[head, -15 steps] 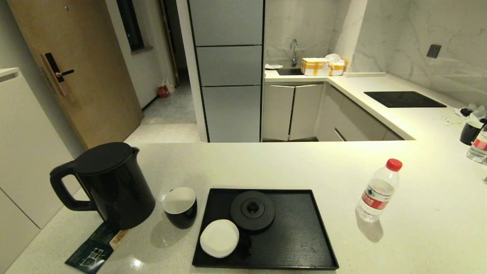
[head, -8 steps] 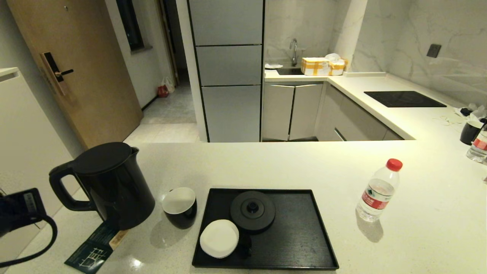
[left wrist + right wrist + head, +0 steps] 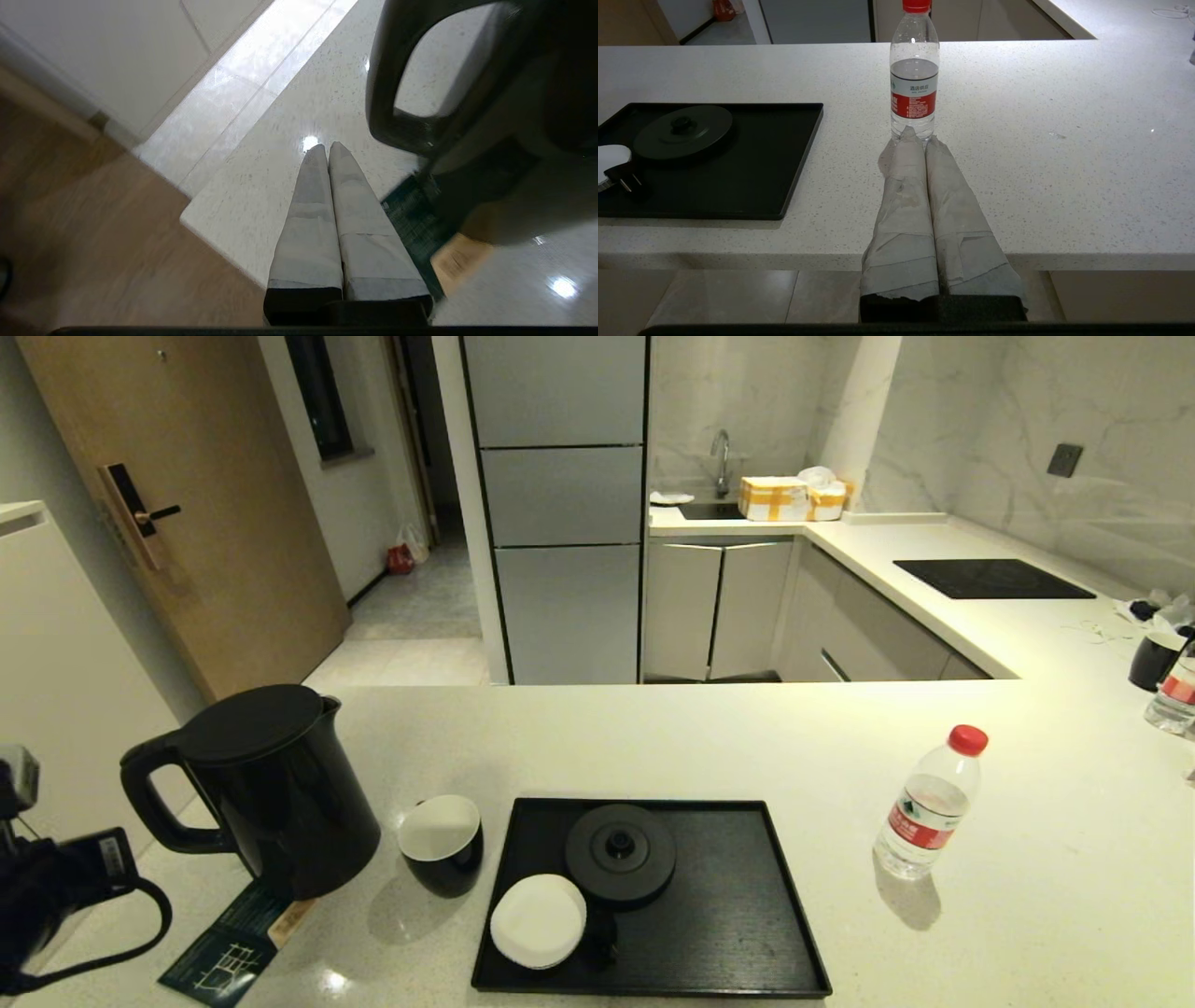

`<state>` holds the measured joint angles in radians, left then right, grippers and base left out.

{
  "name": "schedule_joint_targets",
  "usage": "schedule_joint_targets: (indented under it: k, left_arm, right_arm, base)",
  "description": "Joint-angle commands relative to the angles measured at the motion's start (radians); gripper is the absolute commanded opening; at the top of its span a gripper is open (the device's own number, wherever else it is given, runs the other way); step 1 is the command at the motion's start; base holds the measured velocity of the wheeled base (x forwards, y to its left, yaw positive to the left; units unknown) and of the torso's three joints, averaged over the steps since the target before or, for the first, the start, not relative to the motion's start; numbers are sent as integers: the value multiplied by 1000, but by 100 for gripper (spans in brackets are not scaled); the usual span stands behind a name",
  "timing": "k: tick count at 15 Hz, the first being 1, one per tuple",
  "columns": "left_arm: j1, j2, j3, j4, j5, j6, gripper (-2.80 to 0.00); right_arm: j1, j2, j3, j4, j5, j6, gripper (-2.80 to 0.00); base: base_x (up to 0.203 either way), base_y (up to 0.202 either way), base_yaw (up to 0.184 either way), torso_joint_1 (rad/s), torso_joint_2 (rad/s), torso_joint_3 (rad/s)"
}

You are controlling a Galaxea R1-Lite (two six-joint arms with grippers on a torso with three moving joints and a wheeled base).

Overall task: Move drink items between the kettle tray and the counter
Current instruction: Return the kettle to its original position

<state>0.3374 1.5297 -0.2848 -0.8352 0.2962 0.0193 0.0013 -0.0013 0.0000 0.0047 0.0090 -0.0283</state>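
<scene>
Nearest the counter's (image 3: 653,737) left edge, the left gripper (image 3: 328,148) hangs over the stone just beside the kettle's (image 3: 271,784) handle, fingers pressed together; unless they part first, I judge they would knock the handle, not take it, and shove the kettle into the cup (image 3: 442,845) beside it. Farther right lies the tray (image 3: 738,933), with neither on it. Beyond, the right gripper (image 3: 920,135), fingers together, points level at the bottle (image 3: 913,74) on the counter.
</scene>
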Motion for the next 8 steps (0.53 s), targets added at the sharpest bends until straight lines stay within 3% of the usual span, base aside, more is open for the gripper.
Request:
schedule_joint_targets:
  k: [1, 2, 4, 5, 8]
  left_arm:
    - [48, 193, 95, -320, -88, 37, -280]
    - [74, 240, 119, -398, -153, 58, -280]
    - [92, 268, 131, -441, -187, 94, -280]
    - [91, 258, 139, -442, -189, 95, 0]
    - [90, 215, 182, -442, -195, 99, 0]
  right_arm:
    - [0, 1, 0, 0, 0, -1, -280]
    - [0, 1, 0, 0, 0, -1, -280]
    - [0, 1, 0, 0, 0, -1, -280]
    - [0, 1, 0, 0, 0, -1, -280]
    - [0, 1, 0, 0, 0, -1, -280]
  base:
    - [0, 0, 0, 0, 0, 0]
    - [0, 0, 0, 0, 0, 0]
    - [0, 0, 0, 0, 0, 0]
    - [0, 0, 0, 0, 0, 0]
    - [0, 0, 0, 0, 0, 0]
